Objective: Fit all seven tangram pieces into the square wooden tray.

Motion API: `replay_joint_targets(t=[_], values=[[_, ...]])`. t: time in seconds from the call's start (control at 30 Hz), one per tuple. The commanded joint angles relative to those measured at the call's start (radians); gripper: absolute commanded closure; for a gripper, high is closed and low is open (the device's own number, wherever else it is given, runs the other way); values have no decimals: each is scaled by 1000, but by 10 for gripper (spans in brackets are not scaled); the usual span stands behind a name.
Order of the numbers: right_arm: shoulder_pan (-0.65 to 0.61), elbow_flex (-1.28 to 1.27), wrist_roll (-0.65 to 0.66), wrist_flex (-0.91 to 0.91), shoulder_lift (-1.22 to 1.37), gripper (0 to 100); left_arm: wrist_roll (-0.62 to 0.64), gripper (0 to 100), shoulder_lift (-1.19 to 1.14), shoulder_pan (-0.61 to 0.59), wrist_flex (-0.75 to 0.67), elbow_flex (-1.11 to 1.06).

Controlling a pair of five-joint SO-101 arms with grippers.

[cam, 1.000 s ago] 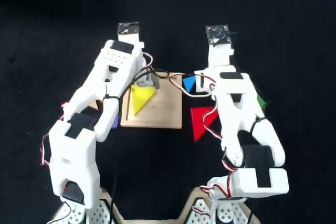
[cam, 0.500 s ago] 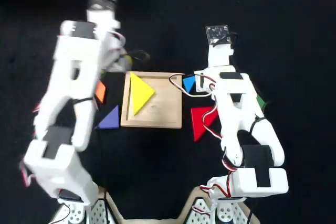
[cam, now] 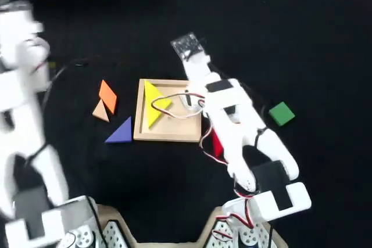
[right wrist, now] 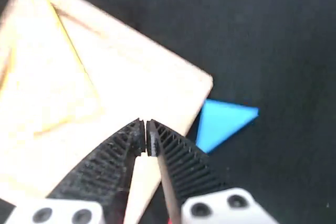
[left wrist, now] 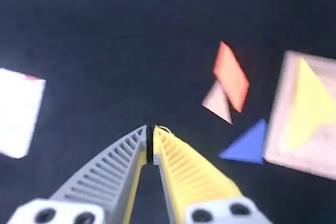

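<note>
Black cloth covers the table; we place everything by the square wooden tray [cam: 168,137]. Inside, against its left wall, lies the yellow triangle [cam: 152,104]. Left of the tray we see the orange parallelogram [cam: 107,96], tan triangle [cam: 100,111] and blue triangle [cam: 120,132]; the green square [cam: 281,113] sits well right. The right gripper [right wrist: 145,127] hovers over the tray's edge, jaws together, a light-blue triangle [right wrist: 223,121] just beside the tray. The left gripper [left wrist: 151,130], jaws together too, hangs well left.
</note>
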State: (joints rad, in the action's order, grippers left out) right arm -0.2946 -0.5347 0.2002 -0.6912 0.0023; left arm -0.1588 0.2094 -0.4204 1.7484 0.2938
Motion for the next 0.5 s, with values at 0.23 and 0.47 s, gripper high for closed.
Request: replay_joint_targets(t=[0.23, 0.47], values=[[-124, 483, -14, -221, 348, 988, 301, 970, 381, -65, -591, -1038], [-78, 691, -8, -325, 564, 988, 427, 970, 641, -77, -836, -1354]])
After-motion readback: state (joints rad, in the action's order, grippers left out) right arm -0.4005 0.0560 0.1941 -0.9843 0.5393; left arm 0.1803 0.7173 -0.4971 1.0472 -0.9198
